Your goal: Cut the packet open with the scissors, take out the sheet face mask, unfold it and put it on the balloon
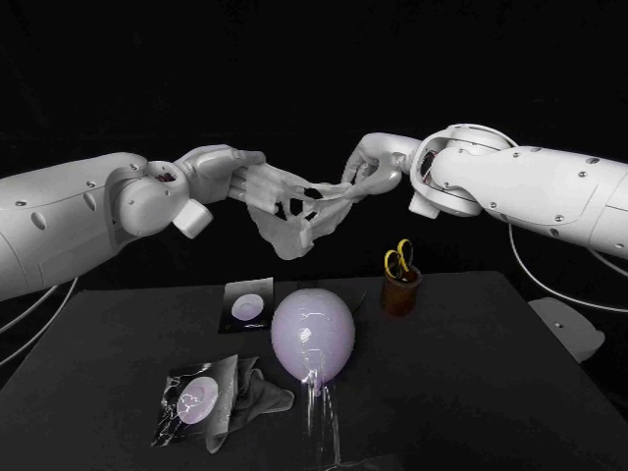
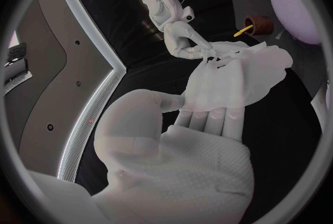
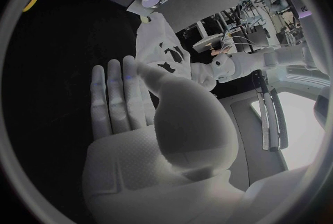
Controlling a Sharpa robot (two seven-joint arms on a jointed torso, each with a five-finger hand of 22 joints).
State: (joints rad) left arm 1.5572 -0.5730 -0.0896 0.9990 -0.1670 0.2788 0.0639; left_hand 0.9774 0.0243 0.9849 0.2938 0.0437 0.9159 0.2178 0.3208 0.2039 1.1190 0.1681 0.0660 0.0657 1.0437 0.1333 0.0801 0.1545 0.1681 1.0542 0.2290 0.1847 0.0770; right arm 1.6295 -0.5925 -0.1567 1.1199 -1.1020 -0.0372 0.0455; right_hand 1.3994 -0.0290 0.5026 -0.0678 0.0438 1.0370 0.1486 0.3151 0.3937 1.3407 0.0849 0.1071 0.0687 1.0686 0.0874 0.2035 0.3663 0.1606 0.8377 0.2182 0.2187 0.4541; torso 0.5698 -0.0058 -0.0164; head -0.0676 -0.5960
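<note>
High above the counter (image 1: 541, 392), in the head view, the left hand (image 1: 236, 177) and the right hand (image 1: 374, 172) meet. Each grips an edge of the sheet face mask (image 1: 297, 218), which hangs spread between them (its cut-out holes show). Below it the balloon (image 1: 311, 334) lies on the counter. A brown cup (image 1: 402, 291) holding the scissors (image 1: 399, 259) stands just beside it, one packet (image 1: 247, 303) lies at its other side, and a second packet (image 1: 191, 397) lies nearer the robot.

From the left wrist, the mask drapes over the left hand's fingers (image 2: 208, 119) with the thumb pressed on it, while the right hand pinches its far edge.

From the right wrist, the right thumb tip lies against the mask, and the other fingers lie straight and together.
</note>
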